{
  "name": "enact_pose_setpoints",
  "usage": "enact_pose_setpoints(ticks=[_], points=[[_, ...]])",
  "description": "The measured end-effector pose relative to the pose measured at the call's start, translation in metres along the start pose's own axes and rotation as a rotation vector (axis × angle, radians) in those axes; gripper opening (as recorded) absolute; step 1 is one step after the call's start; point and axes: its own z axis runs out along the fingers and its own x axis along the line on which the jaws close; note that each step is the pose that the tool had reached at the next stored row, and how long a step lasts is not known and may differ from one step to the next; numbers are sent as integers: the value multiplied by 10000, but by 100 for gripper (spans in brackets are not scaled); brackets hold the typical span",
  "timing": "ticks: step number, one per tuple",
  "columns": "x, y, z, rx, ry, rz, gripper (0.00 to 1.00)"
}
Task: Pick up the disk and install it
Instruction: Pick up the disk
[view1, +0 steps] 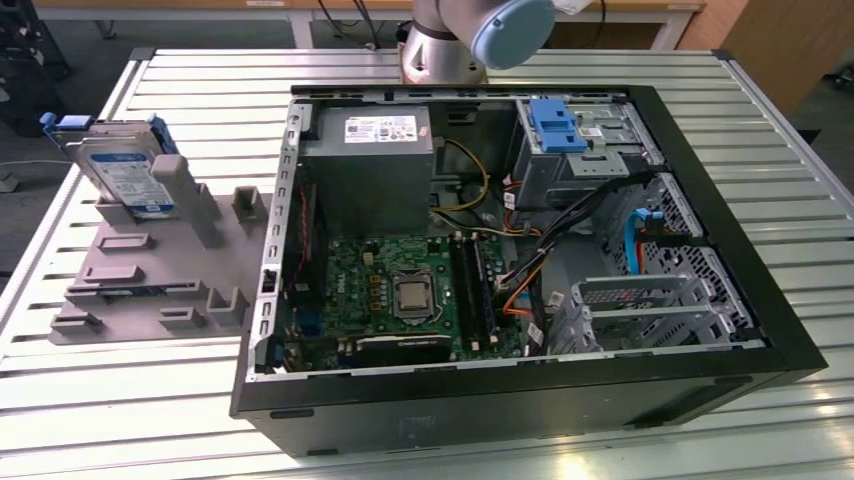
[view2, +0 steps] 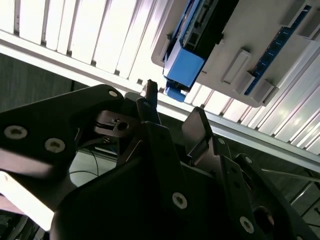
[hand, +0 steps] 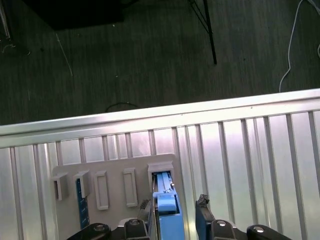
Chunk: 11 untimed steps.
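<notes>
Closest to the wrist cameras is the black gripper (hand: 174, 202) (view2: 175, 107), its two fingertips (hand: 202, 200) spread apart with nothing held between them. In the first wrist view the blue end of the disk (hand: 165, 205) shows in the gap between them, farther off than the fingers; no contact can be seen. In the second wrist view the disk (view2: 182, 65) sits beyond the fingertips, lodged in the grey holder (view2: 260, 40).

In the exterior view, starting at the exterior view's left, the disk (view1: 127, 175) stands on edge and leans in the far end of the holder (view1: 147, 270), near the bench's (view1: 120, 400) far left corner. Its label (view1: 134, 180) is white and blue, with print too small to read.

Just beside the holder, the open computer case (view1: 534, 410) fills the middle of the bench. Inside it are a grey box (view1: 374, 180) bearing a white sticker (view1: 380, 128) with illegible print, a green circuit board (view1: 400, 280) and, further right, a blue latch (view1: 554, 125) in a metal bay. The arm (view1: 461, 40) rises behind the case at the bench's far edge.

The bench top is ribbed pale metal. Beyond its edge the first wrist view shows dark floor (hand: 150, 60).
</notes>
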Motion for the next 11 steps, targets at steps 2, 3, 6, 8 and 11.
enact_pose_setpoints(ticks=[2,3,6,8,11], points=[[-3,-36,1,-1,-1,0,47],[-2,-51,2,-2,-1,0,47],[42,-70,7,-1,-1,0,47],[84,-84,10,-2,-1,0,47],[101,-158,16,-3,0,0,47]])
